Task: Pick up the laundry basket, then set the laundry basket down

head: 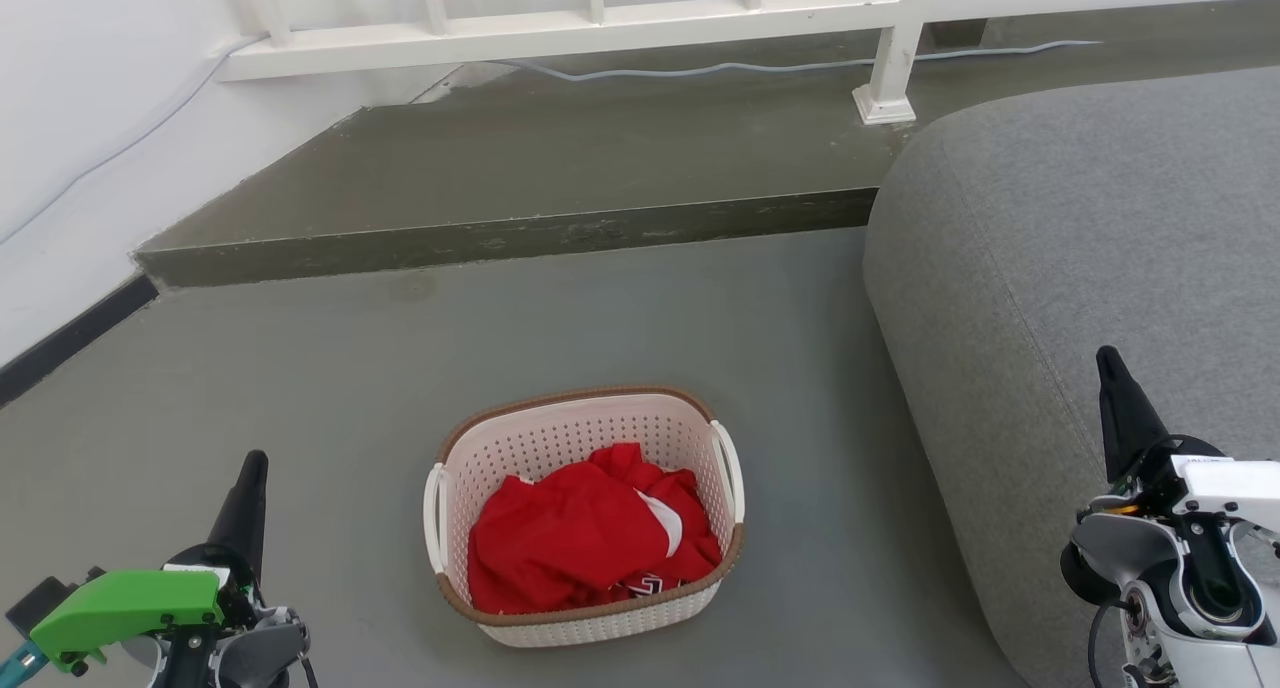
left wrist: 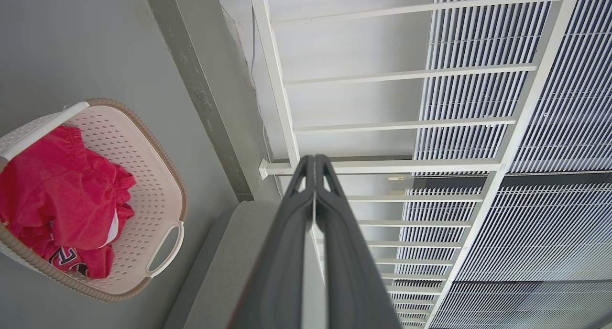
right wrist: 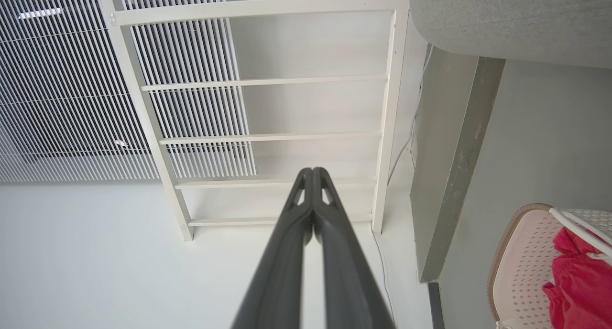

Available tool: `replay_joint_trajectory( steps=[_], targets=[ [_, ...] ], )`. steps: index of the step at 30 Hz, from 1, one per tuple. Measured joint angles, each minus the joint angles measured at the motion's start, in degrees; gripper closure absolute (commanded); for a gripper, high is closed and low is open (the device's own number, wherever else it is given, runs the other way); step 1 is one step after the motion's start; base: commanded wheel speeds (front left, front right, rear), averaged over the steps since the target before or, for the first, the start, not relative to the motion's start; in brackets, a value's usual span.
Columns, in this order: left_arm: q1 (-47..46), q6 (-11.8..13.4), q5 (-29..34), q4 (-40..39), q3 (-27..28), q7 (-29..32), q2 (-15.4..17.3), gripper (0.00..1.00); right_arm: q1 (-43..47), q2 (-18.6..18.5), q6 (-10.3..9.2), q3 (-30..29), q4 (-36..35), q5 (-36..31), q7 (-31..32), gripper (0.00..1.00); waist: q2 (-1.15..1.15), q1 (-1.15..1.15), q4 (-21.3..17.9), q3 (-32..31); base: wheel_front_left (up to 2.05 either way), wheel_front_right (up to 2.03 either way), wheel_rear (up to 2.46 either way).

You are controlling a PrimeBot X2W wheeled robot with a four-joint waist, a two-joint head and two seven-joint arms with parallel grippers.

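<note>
The laundry basket stands on the grey floor in the lower middle of the head view: cream perforated plastic, brown woven-look rim, a white loop handle on each side, red clothing inside. It also appears at the left of the left wrist view, laundry basket, and at the lower right of the right wrist view, laundry basket. My left gripper is to the basket's left, clear of it, fingers together and empty. My right gripper is far to its right in front of the sofa, also shut and empty.
A grey sofa fills the right side, close to the basket's right handle. A raised concrete step crosses behind the basket, with a white railing and a cable beyond. A white wall with a dark skirting runs along the left.
</note>
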Motion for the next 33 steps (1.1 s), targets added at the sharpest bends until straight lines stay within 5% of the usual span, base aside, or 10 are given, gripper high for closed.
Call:
replay_joint_trajectory(
  steps=[33],
  targets=[
    [0.0,0.0,0.0,0.0,0.0,0.0,0.0,1.0,0.0,0.0,0.0,-0.1,0.0,0.0,0.0,1.0,0.0,0.0,0.0,0.0,0.0,0.0,0.0]
  ],
)
